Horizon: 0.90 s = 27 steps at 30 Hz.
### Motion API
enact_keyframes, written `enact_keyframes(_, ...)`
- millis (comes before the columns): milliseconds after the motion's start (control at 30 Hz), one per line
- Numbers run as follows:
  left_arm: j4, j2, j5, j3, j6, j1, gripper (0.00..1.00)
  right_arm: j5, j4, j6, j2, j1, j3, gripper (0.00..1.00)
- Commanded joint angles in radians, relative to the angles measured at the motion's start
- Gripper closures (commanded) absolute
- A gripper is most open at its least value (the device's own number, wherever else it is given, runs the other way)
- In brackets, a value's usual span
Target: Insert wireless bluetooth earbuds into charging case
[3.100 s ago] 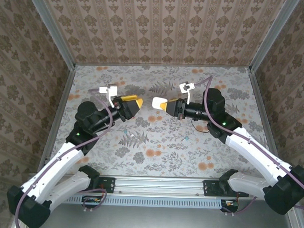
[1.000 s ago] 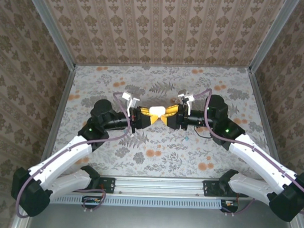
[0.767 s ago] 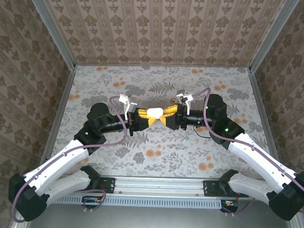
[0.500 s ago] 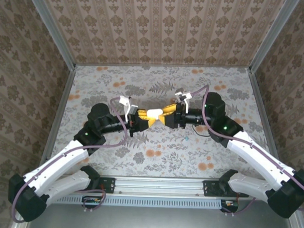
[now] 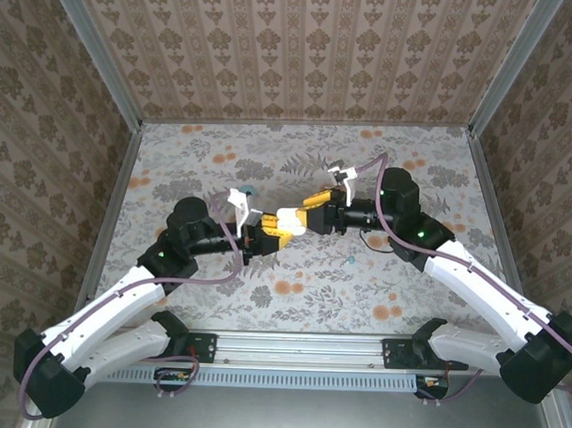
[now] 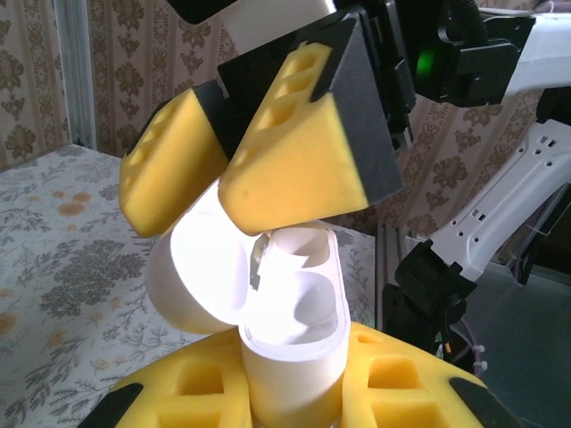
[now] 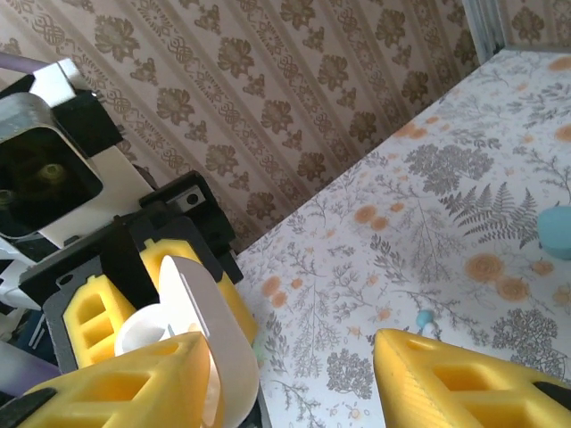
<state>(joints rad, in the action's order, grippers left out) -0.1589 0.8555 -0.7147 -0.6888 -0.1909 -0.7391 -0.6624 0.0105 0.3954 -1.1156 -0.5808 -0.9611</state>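
Observation:
My left gripper is shut on the white charging case, which stands upright with its lid swung open to the left. The case's wells look empty. My right gripper is open, and one of its yellow fingers is against the lid. From above, the case sits between the left gripper and the right gripper at mid-table. A teal rounded object lies on the table behind the left wrist. A small teal earbud lies in front of the right wrist.
The floral table is fenced by patterned walls with metal corner posts. A teal piece shows at the right wrist view's right edge. A tiny teal-and-white piece lies on the table beyond the right fingers.
The right gripper's jaws have spread apart and the case lid now stands open. The left arm has drawn the case slightly nearer and leftward, uncovering a teal rounded object behind its wrist.

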Motion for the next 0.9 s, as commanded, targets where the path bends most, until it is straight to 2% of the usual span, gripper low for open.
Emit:
enact_keyframes(0, 0.023, -0.035, 0.012, 0.002, 0.053, -0.004, 1.00, 0.042, -0.042, 0.014, -0.014, -0.001, -0.045, 0.47)
enact_keyframes(267, 0.135, -0.073, 0.169, 0.005, 0.044, 0.030, 1.00, 0.017, -0.059, 0.082, 0.001, -0.001, -0.081, 0.41)
enact_keyframes(333, 0.165, -0.088, 0.198, 0.010, 0.036, 0.050, 1.00, 0.070, -0.116, 0.099, 0.009, -0.001, -0.102, 0.40)
enact_keyframes(533, 0.314, -0.187, 0.313, 0.032, 0.041, 0.129, 1.00, 0.336, -0.349, 0.140, -0.028, -0.001, -0.143, 0.39)
enact_keyframes(600, 0.372, -0.228, 0.356, 0.033, 0.055, 0.144, 1.00, 0.390, -0.394, 0.178, -0.072, 0.000, -0.147, 0.41)
enact_keyframes(700, 0.455, -0.283, 0.420, 0.029, 0.081, 0.155, 1.00, 0.400, -0.431, 0.260, -0.169, -0.008, -0.157, 0.45)
enact_keyframes(867, 0.537, -0.361, 0.503, 0.032, 0.097, 0.161, 1.00, 0.449, -0.522, 0.310, -0.391, -0.081, -0.239, 0.47)
